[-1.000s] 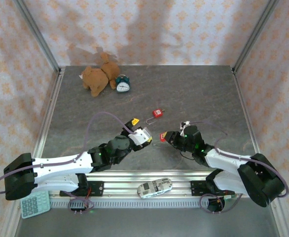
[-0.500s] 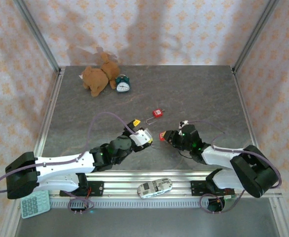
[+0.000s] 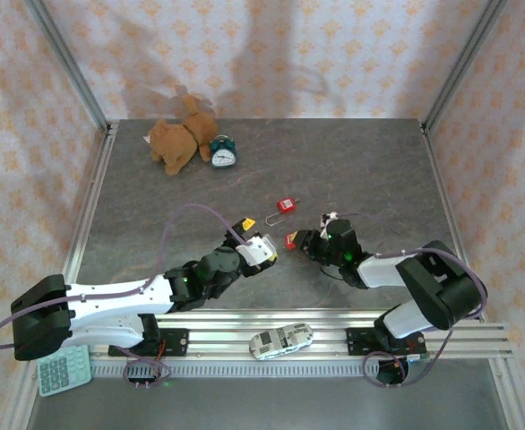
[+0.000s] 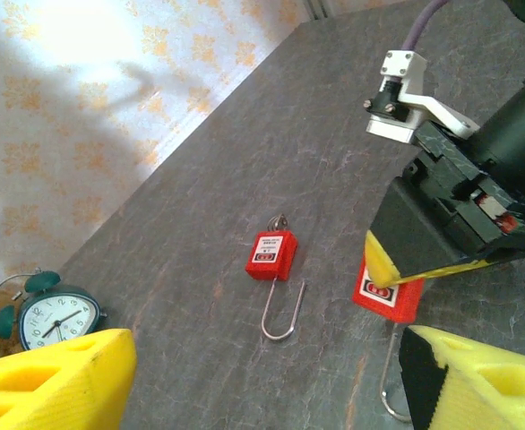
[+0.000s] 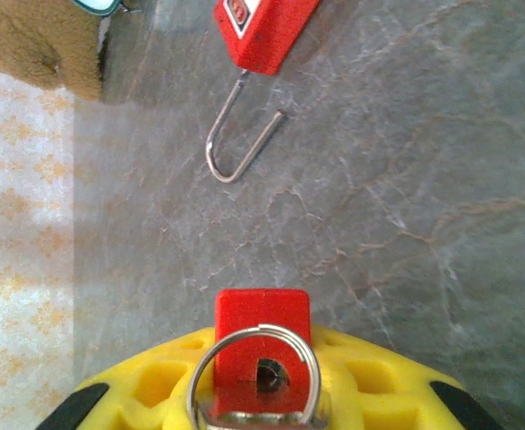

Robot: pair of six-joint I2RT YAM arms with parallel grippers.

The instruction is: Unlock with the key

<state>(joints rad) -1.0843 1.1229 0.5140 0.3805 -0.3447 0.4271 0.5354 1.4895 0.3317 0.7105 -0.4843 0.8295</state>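
Observation:
My right gripper point(image 3: 300, 243) is shut on a small red padlock point(image 3: 291, 240), held just above the table. In the right wrist view that padlock point(image 5: 262, 321) sits between the yellow fingers, keyhole face toward the camera and a metal key ring point(image 5: 255, 372) across it. The key itself is mostly cut off at the bottom edge. From the left wrist, its wire shackle point(image 4: 386, 387) hangs down below the held padlock point(image 4: 386, 296). A second red padlock point(image 3: 287, 205) lies on the table with its shackle point(image 4: 285, 313) swung open. My left gripper point(image 3: 269, 252) is open, just left of the held padlock.
A brown teddy bear point(image 3: 177, 139) and a teal alarm clock point(image 3: 223, 152) stand at the far left of the table. A printed packet point(image 3: 280, 339) lies on the rail between the arm bases. A calculator point(image 3: 64, 370) lies at the near left corner.
The right gripper has carried its padlock a little farther from the bases and to the left, and the right arm has stretched lower. The left arm has barely moved.

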